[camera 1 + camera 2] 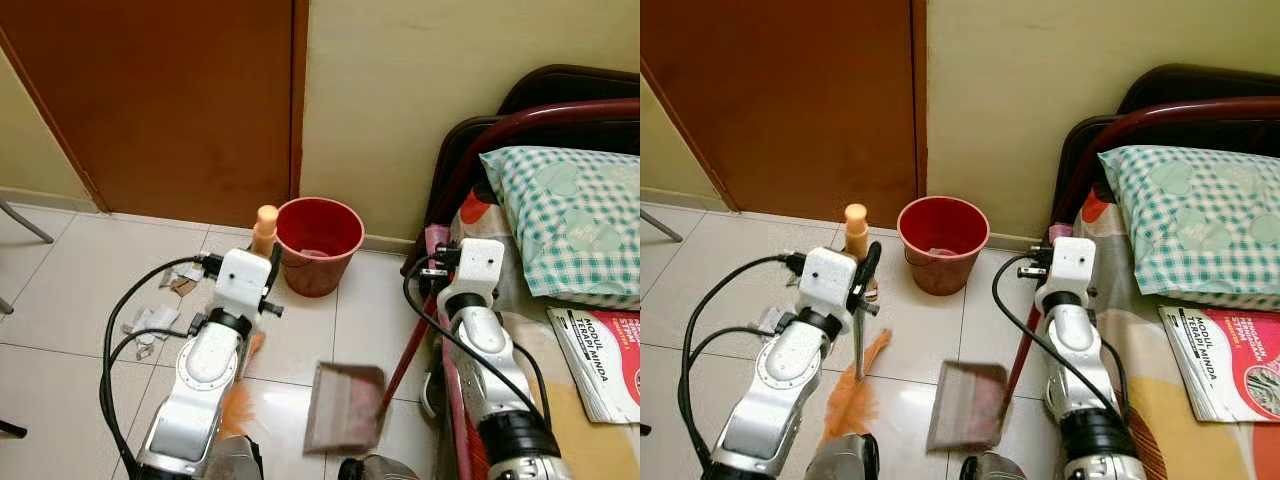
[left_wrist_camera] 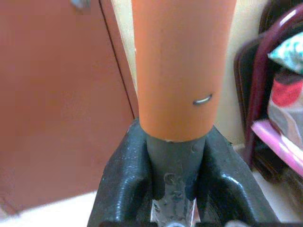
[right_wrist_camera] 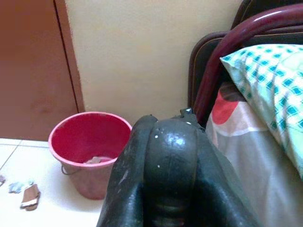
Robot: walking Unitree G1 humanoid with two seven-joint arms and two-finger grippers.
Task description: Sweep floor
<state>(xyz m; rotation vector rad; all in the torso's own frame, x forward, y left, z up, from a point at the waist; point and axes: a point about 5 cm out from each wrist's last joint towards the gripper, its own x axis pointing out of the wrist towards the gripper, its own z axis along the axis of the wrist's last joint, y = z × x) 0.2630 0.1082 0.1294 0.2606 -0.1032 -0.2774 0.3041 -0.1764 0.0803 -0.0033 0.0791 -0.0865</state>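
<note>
1. I have the left gripper (image 1: 865, 272) out over the tiled floor (image 1: 60, 290) in front of the brown door (image 1: 170, 100), its black fingers (image 2: 124, 179) pinching the grey shaft of the broom (image 1: 855, 300) just under the orange handle cap (image 1: 265, 228).
2. The broom stands nearly upright, and its orange bristles (image 1: 852, 395) rest on the tiles beside my left forearm.
3. My right gripper (image 1: 432, 262) sits near the bed's edge; in the right wrist view its fingers (image 3: 128, 175) close around a dark rounded grip, the top of the dustpan's red pole (image 1: 404, 355).
4. The pole slants down to the brown dustpan (image 1: 345, 405), which sits low over the tiles between my two arms; I cannot tell whether it touches the floor.
5. A red bucket (image 1: 319, 243) stands on the floor against the cream wall (image 1: 420, 90), beside the door frame, with a pale scrap lying inside it.
6. Bits of paper litter (image 1: 152, 322) lie on the tiles to the left of my left arm, with more scraps (image 1: 183, 281) nearer the door.
7. On my right, the bed (image 1: 480, 330) carries a green checked pillow (image 1: 570, 220) against its dark red headboard rail (image 1: 540, 118) and a red booklet (image 1: 600, 360) on the sheet.
</note>
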